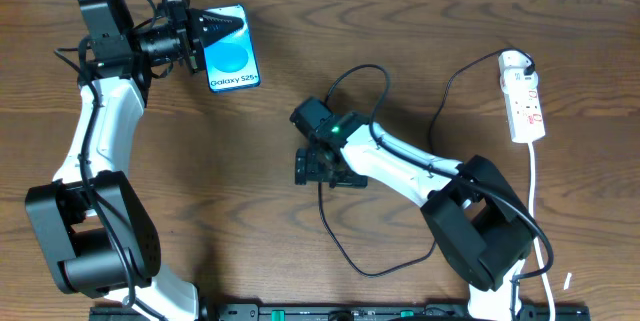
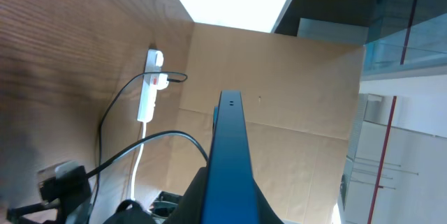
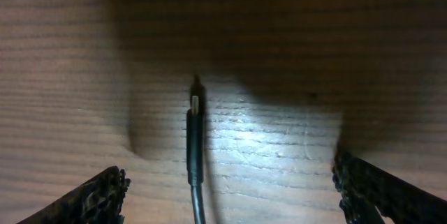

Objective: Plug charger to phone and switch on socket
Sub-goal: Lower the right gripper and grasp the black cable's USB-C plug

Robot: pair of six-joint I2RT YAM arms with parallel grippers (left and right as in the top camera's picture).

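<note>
The brown wooden table [image 1: 420,21] fills the view from above. A black rail [image 1: 300,313] runs along its 6 o'clock edge.

The left arm [image 1: 100,131] stands at 8 o'clock and reaches up to 11 o'clock. The right arm [image 1: 400,166] stands at 5 o'clock and reaches in to the middle.

The socket [image 1: 525,101] lies at 3 o'clock, close to the right edge. Its white cord [image 1: 535,191] runs down toward 5 o'clock.

The phone [image 1: 232,49] is at 11 o'clock, near the top edge, with its blue screen facing up. The left gripper [image 1: 212,31] is pinching the phone from its 9 o'clock side. I cannot tell if the phone rests on the wood.

The charger [image 3: 194,154] is a thin black cable. It starts at the top of the socket, goes behind the right arm, then loops around at 6 o'clock.

Its plug tip [image 3: 195,104] lies flat on the wood. The right gripper [image 3: 229,172] is over it with its fingers [image 3: 98,196] spread wide, well apart from the tip on both sides.

Only bare wood lies between the plug tip and the phone.
</note>
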